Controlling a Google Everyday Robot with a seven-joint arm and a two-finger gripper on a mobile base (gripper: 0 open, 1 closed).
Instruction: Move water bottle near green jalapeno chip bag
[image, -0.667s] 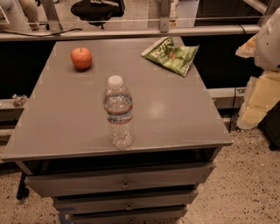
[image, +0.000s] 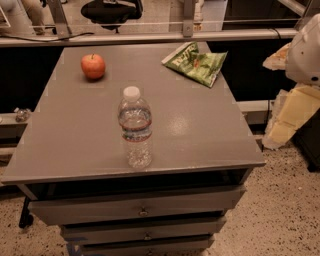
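The water bottle (image: 135, 127) stands upright near the front edge of the grey table (image: 75, 130). It is clear, with a white cap and a thin red-and-blue label band. The green jalapeno chip bag (image: 196, 63) lies flat at the table's far right corner, well apart from the bottle. Of my arm, only white and cream parts (image: 305, 55) show at the right edge of the view, beside the table. The gripper itself is in view, and nothing is touching the bottle.
A red apple (image: 93, 66) sits at the table's far left. Drawers (image: 142, 210) run below the tabletop. A rail and a black chair base (image: 111, 10) stand behind the table. Speckled floor lies to the right.
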